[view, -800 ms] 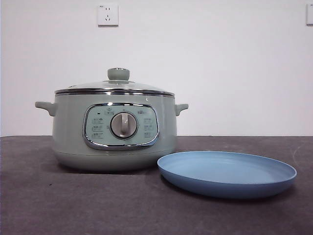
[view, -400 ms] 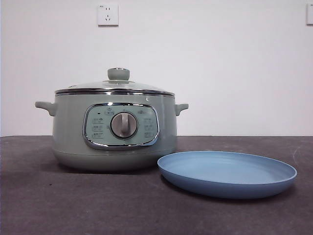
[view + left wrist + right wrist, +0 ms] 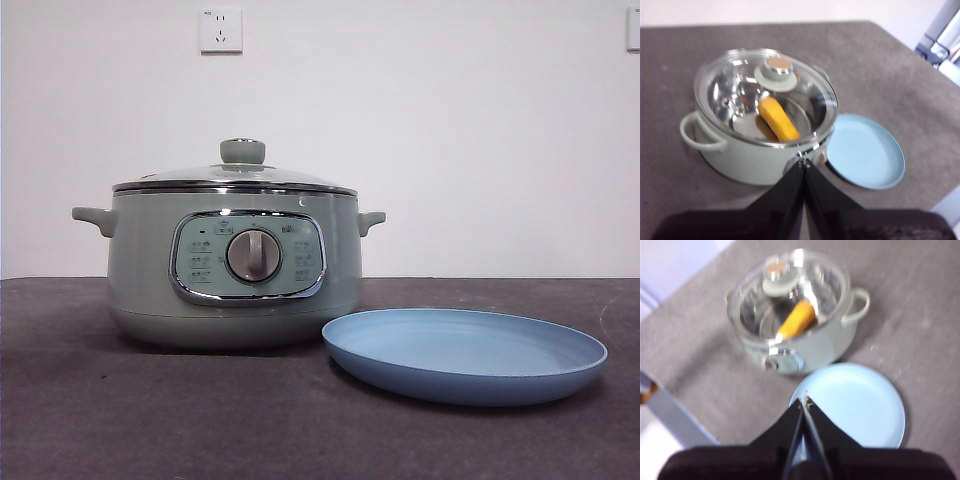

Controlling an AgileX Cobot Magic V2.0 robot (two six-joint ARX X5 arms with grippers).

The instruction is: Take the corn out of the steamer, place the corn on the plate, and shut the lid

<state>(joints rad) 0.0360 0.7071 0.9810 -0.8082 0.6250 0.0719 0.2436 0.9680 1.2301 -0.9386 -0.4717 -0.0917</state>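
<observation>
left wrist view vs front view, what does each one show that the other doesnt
Only the left wrist view shows the corn lying inside the steamer under the glass lid, plus the left gripper, shut and hovering above the table. Only the front view shows the whole control panel with its dial, and a wall socket. Both show steamer, closed lid and bare plate.

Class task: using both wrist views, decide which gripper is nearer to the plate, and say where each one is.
Right. The right gripper hovers over the plate's edge nearest the steamer. The left gripper hovers by the steamer's front, beside the plate.
</observation>
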